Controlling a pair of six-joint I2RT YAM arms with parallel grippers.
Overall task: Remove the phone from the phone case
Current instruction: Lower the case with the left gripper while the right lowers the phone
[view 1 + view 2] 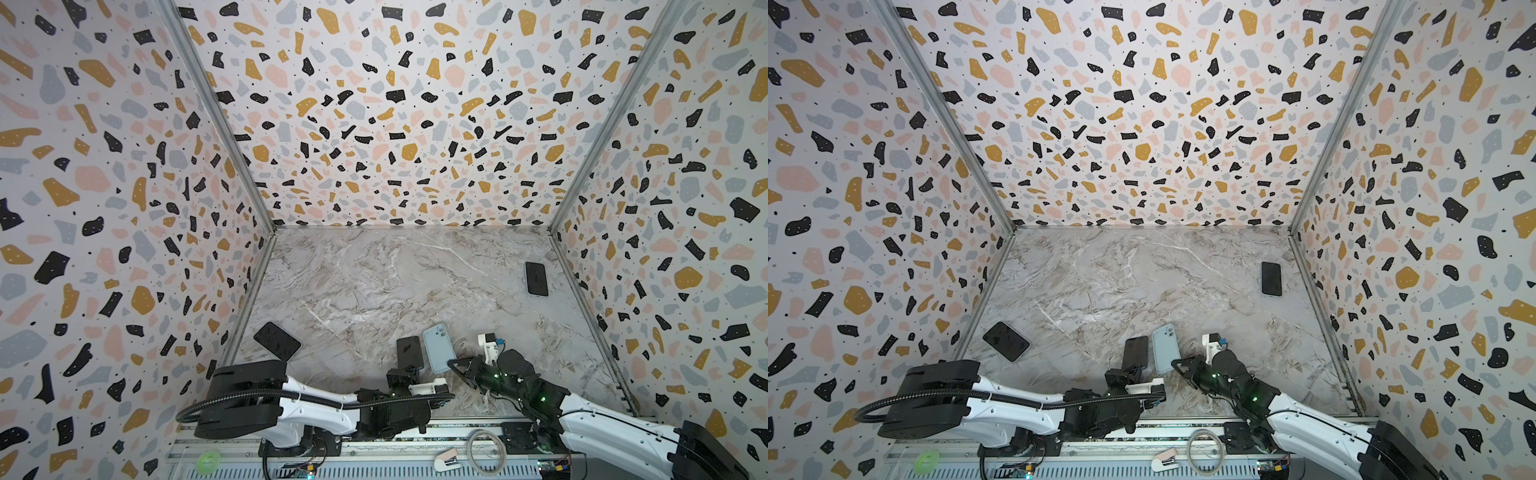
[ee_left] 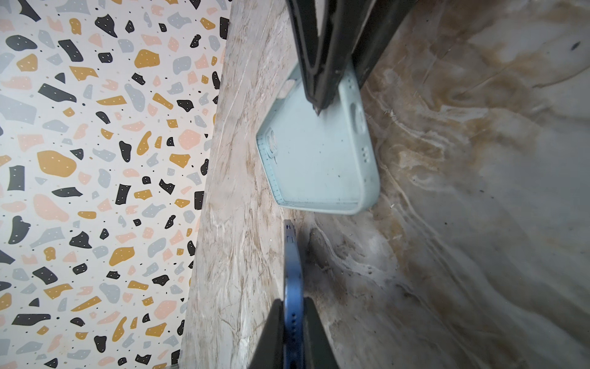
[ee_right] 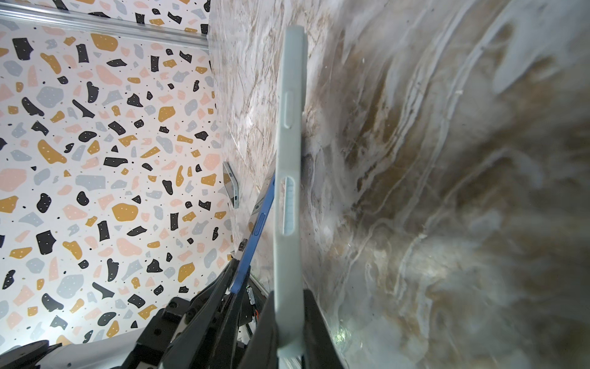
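Note:
In both top views the phone (image 1: 409, 351) (image 1: 1136, 351), blue-edged with a dark screen, is pinched at its near end by my left gripper (image 1: 405, 370) (image 1: 1130, 370). Just to its right and apart from it is the light blue phone case (image 1: 438, 353) (image 1: 1165, 353), camera cut-out at the far end, with my right gripper (image 1: 453, 365) (image 1: 1178, 365) shut on its near corner. The left wrist view shows the phone's blue edge (image 2: 292, 271) between the jaws of the left gripper (image 2: 293, 319), and the case (image 2: 316, 159) beyond. The right wrist view shows the case's edge (image 3: 289, 159) clamped in the right gripper (image 3: 289, 306).
A black phone (image 1: 276, 341) lies near the left wall and another dark phone (image 1: 536, 278) by the right wall. On the front rail sit a cable coil (image 1: 486, 451), a green ring (image 1: 209, 460) and a small white object (image 1: 446, 461). Patterned walls enclose three sides.

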